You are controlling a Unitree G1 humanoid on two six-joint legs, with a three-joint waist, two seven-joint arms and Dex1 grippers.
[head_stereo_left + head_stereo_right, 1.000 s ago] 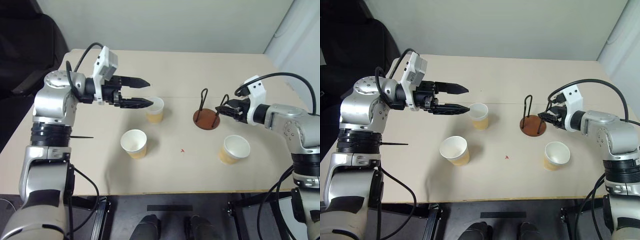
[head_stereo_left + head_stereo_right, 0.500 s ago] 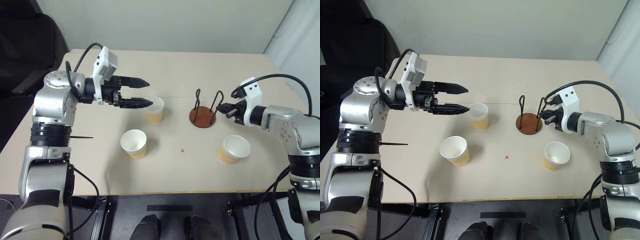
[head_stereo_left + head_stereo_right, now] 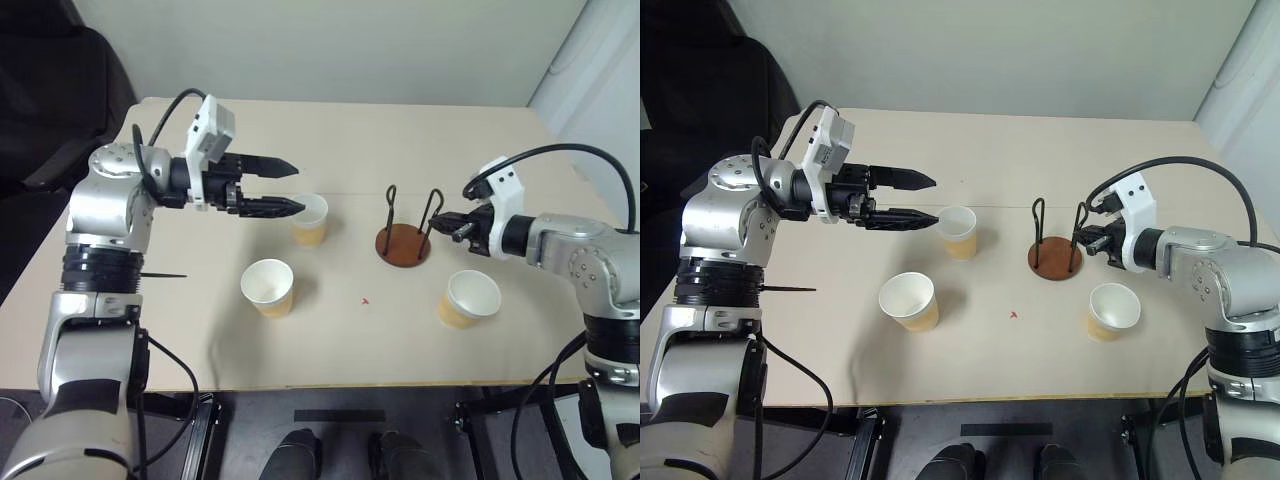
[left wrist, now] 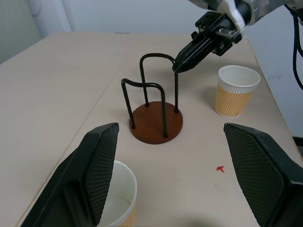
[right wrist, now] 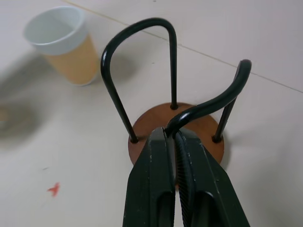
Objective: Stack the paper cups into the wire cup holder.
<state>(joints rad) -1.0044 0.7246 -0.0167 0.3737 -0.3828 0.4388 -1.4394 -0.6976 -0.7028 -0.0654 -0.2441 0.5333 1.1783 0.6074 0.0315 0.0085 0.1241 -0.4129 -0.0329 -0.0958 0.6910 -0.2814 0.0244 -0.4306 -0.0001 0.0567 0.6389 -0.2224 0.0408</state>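
Right gripper (image 5: 173, 135) fingers pinch one wire loop of the wire cup holder (image 3: 403, 243), mid-frame right on the table (image 3: 420, 150), likely to reposition it; left gripper (image 3: 290, 187) fingers spread, empty, beside a paper cup (image 3: 311, 219).

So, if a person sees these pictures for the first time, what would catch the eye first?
Probably the right gripper, shut on one black loop of the wire cup holder with the round reddish-brown base, near the middle of the beige table. Next, the left gripper hangs open beside the rim of one pale yellow-tan paper cup. Two more such cups stand nearer the front edge.
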